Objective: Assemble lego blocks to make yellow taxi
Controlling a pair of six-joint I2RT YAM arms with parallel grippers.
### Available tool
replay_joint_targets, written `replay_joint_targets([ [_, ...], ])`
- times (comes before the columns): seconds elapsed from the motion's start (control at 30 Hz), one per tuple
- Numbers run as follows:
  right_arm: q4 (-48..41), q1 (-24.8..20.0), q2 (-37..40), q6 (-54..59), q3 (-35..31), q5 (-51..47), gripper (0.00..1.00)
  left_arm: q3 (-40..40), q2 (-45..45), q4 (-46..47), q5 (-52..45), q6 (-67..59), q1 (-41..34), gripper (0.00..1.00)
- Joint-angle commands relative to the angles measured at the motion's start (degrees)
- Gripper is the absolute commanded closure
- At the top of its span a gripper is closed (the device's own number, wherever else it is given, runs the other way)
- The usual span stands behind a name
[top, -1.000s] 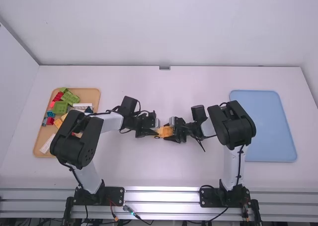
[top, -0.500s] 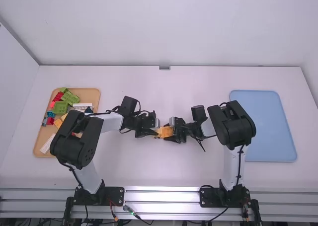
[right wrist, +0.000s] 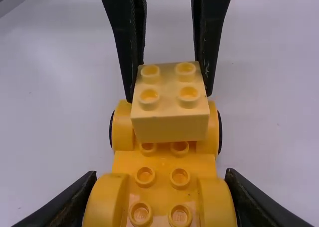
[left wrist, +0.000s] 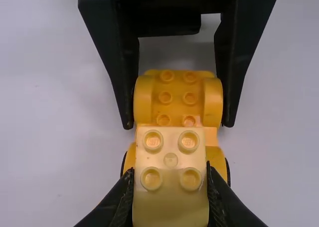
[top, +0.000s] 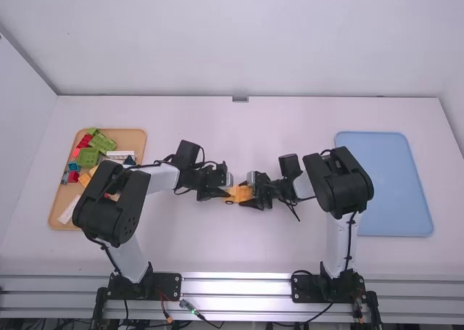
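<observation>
Pale yellow block (right wrist: 170,127) and wheeled yellow base (right wrist: 164,159), held mid-surface (top: 181,250).
On the left, a tan tray (top: 132,138) carries green blocks (top: 88,157) and other coloured pieces, partly under the left arm (top: 116,199); next, the left gripper (top: 227,194) has its fingers closed on the block's sides, above the base's left end, though whether the studs are fully joined I cannot tell; then the right gripper (top: 250,196), its fingers clasping the base's rounded fenders; far right, a blue tray (top: 380,185).

White table (top: 196,246), tan tray (top: 132,137), blue tray (top: 395,192), yellow wheeled base (top: 246,192) apparently resting between.
</observation>
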State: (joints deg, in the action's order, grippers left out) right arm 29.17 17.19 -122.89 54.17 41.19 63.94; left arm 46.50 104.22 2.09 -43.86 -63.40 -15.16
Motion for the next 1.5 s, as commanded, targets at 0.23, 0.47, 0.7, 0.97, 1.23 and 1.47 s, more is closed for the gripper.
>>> replay_joint_targets([
  [0.23, -0.87, 0.11, -1.2, -1.14, -0.66, -2.25, 0.48, -0.52, -0.07, 2.03, 2.32, -0.5, -0.28, 0.98],
  [0.47, -0.48, 0.11, -1.2, -1.2, -0.66, -2.27, 0.47, -1.22, -0.04, 2.21, -0.42, -2.91, -0.15, 0.98],
  [0.7, -0.52, 0.11, -1.2, -1.18, -0.66, -2.27, 0.47, -1.64, -0.07, 1.73, -0.46, -3.52, -0.35, 0.98],
  [0.97, -0.52, 0.11, -1.2, -1.16, -0.66, -2.27, 0.47, -1.64, -0.07, 1.29, -0.48, -3.48, -0.61, 0.71],
  [1.23, -0.52, 0.11, -1.2, -1.18, -0.66, -2.27, 0.46, -1.68, -0.07, 0.22, -0.24, -1.53, -0.59, 0.41],
  [1.47, -0.52, 0.11, -1.2, -1.22, -0.66, -2.27, 0.46, -1.42, -0.57, -2.56, -0.96, 1.51, 0.13, 0.16],
])
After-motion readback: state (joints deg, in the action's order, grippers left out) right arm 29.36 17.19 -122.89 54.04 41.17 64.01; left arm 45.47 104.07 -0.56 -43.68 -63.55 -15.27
